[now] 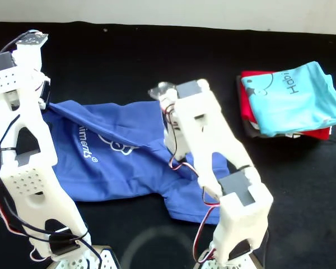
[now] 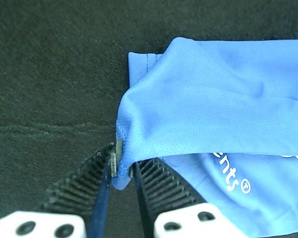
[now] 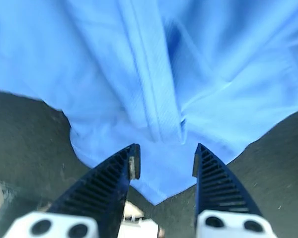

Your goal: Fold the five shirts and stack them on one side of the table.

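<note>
High view: folded stack (image 1: pixel 294 98) near blue shirt (image 1: pixel 117 174).

right end effector (image 3: pixel 165 166) sits spread apart over the blue shirt (image 3: pixel 154 74) (seam running between), black counter (image 3: pixel 25 124) underneath

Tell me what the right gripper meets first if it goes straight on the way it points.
The right gripper would probably meet the blue shirt first, at its folded ridge ahead of the open jaws; depth is unclear.
</note>
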Available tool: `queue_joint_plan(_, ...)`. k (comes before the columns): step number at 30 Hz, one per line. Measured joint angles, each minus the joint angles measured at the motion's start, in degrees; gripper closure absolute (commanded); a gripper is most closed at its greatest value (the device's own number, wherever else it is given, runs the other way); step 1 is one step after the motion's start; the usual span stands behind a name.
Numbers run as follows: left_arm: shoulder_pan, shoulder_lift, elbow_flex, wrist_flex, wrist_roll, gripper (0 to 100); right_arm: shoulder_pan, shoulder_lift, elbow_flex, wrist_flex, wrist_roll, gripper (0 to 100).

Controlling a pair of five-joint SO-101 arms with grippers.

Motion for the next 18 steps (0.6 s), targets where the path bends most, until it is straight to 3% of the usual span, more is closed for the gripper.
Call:
queue_joint_plan(9, 0.0, 0.0, 0.0, -1.5, 0.0, 99, 0.1, -0.1, 10.2, -7.6, 0.0, 82.6)
queue_joint_plan(14, 0.0, 0.0, 0.0, -1.5, 0.0, 99, 0.1, -0.1, 11.0, -11.3, 0.0, 90.6)
queue_joint_plan(18, 0.0, 0.0, 0.0, -1.5, 0.0, 99, 0.1, -0.1, 11.0, -12.6, 0.0, 91.4)
